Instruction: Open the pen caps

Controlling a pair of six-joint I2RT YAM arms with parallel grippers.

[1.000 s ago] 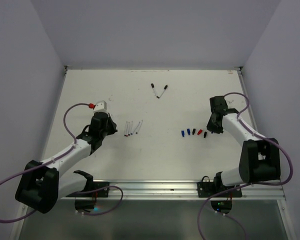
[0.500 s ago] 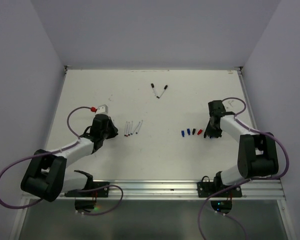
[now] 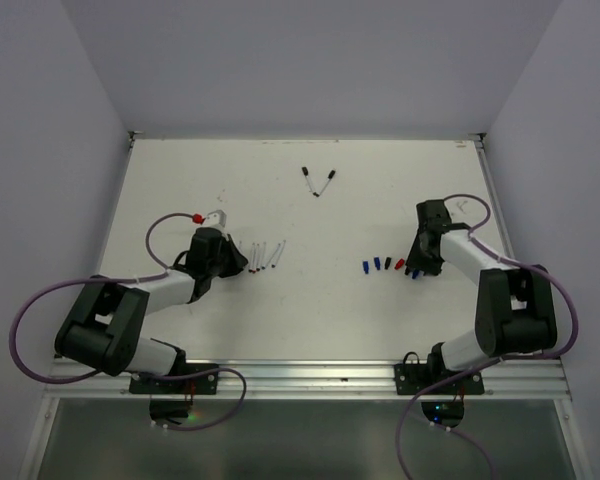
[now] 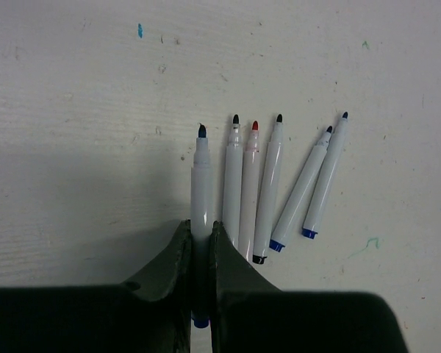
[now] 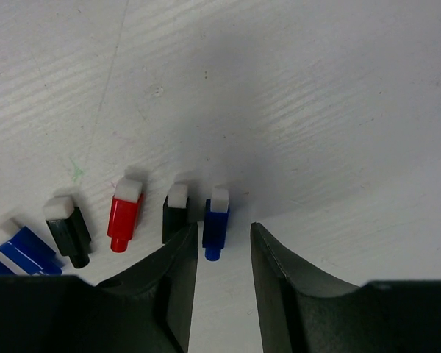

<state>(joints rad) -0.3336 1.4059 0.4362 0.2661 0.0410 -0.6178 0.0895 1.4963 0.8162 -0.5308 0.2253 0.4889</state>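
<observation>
My left gripper (image 4: 201, 235) is shut on a white pen barrel (image 4: 200, 180) with a bare dark tip and a blue end. It holds the barrel low, just left of several uncapped pens (image 4: 257, 187) lying side by side. In the top view this gripper (image 3: 235, 265) is at the left end of that row (image 3: 266, 257). My right gripper (image 5: 222, 243) is open. A blue cap (image 5: 216, 223) lies on the table between its fingertips. Left of it lie a black cap (image 5: 176, 215), a red cap (image 5: 123, 215), another black cap (image 5: 68, 228) and blue caps (image 5: 23, 248). The cap row (image 3: 385, 265) lies left of the right gripper (image 3: 420, 268).
Two capped pens (image 3: 318, 181) lie in a V at the back middle of the white table (image 3: 380, 190). Side walls stand close to the table's left and right edges. A purple cable loops over each arm.
My left gripper has moved right and down with its pen, up to the left end of the pen row. A blue cap now shows at the right end of the cap row.
</observation>
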